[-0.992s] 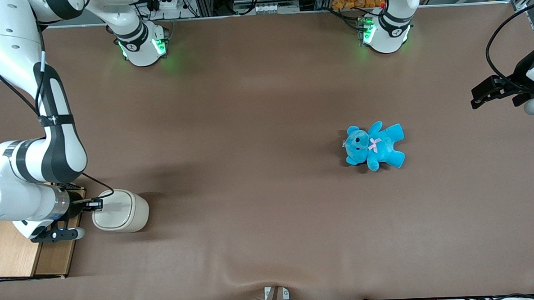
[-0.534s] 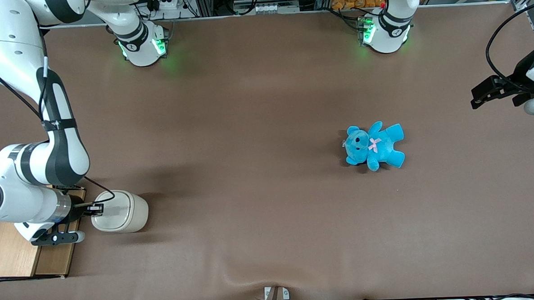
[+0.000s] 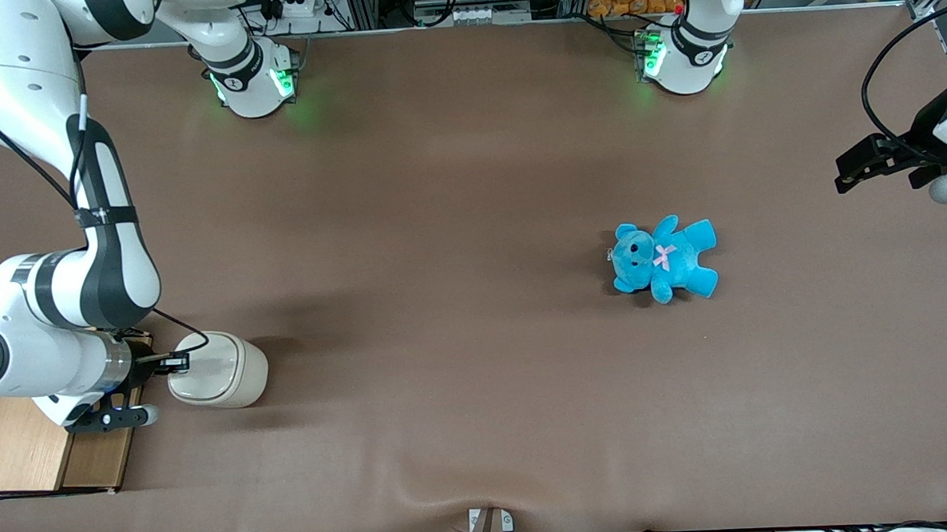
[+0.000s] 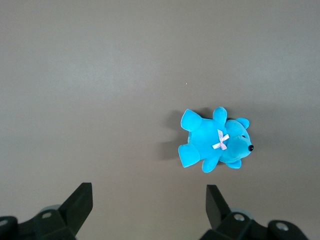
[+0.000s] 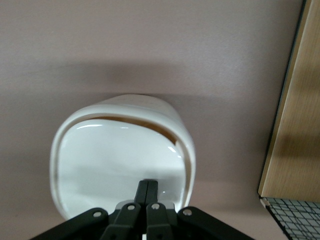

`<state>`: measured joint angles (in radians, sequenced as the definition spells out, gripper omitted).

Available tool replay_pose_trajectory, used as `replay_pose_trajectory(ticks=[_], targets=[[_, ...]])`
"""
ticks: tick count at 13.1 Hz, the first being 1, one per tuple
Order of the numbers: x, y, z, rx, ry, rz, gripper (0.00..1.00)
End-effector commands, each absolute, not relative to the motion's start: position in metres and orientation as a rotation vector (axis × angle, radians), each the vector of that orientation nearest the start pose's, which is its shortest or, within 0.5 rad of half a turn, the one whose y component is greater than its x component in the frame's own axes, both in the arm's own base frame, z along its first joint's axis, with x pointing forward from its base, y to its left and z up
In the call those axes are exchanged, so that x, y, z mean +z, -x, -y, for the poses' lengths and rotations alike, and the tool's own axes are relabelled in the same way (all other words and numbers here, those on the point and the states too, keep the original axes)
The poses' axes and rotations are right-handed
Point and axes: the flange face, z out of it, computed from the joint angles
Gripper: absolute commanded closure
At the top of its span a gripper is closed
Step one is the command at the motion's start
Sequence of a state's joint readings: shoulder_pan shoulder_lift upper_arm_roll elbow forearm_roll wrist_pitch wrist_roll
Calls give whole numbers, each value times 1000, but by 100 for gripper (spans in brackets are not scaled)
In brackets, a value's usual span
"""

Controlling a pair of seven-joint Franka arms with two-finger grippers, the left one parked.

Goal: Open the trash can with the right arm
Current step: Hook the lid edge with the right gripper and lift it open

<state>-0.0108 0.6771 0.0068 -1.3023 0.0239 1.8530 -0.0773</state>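
Trash can [image 3: 218, 369] sits on the brown bench [image 3: 455, 219] toward the working arm's end, nearer the front camera than the right arm's base [image 3: 249, 76]. It is upright, just beside the wooden box [image 3: 26, 441], not touching it as far as the front view shows.

Right arm [image 3: 59, 300] reaches down over the box end of the bench. Gripper [image 3: 175, 361] is at the can's lid [image 5: 117, 160], on the edge closest to the box. Jaws are pressed together (wrist view shows the two fingers [image 5: 148, 189] side by side with no gap), tips resting on the lid surface near its rim.

Lid looks tilted: wrist view shows a dark brownish slit [image 5: 135, 122] between the lid and the can's rim along the edge away from the gripper. The edge under the fingers is hidden by the gripper body, so contact depth there can't be read.

Blue teddy [image 3: 663, 258] lies flat on the bench well apart from the can, toward the parked arm's end; pink bow [image 4: 220, 141] on its chest.

Wire mesh [image 5: 292, 217] shows at the wooden box's corner in the wrist view.
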Motion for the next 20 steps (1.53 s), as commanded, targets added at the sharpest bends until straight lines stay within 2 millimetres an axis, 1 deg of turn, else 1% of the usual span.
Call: replay_pose_trajectory(ticks=[1, 3, 4, 6, 7, 8, 9, 11, 12, 13, 14, 16, 17, 18, 19, 20], targets=[[353, -723, -3, 216, 3110, 97, 100], [376, -725, -14, 220, 3115, 119, 100], [385, -726, -23, 218, 3120, 143, 100], [403, -727, -32, 208, 3115, 160, 100], [406, -727, -37, 206, 3112, 171, 94], [414, -726, -39, 186, 3108, 174, 81], [421, -726, -40, 170, 3106, 173, 64], [424, -725, -41, 160, 3108, 177, 36], [426, -725, -41, 153, 3108, 176, 0], [432, -725, -37, 143, 3101, 164, 0], [449, -722, -34, 107, 3100, 158, 0], [475, -716, -31, 62, 3124, 159, 0], [481, -712, -25, 84, 3127, 155, 0], [491, -708, -22, 90, 3117, 148, 0], [509, -702, -14, 64, 3110, 136, 0], [521, -699, -6, 39, 3108, 119, 0]])
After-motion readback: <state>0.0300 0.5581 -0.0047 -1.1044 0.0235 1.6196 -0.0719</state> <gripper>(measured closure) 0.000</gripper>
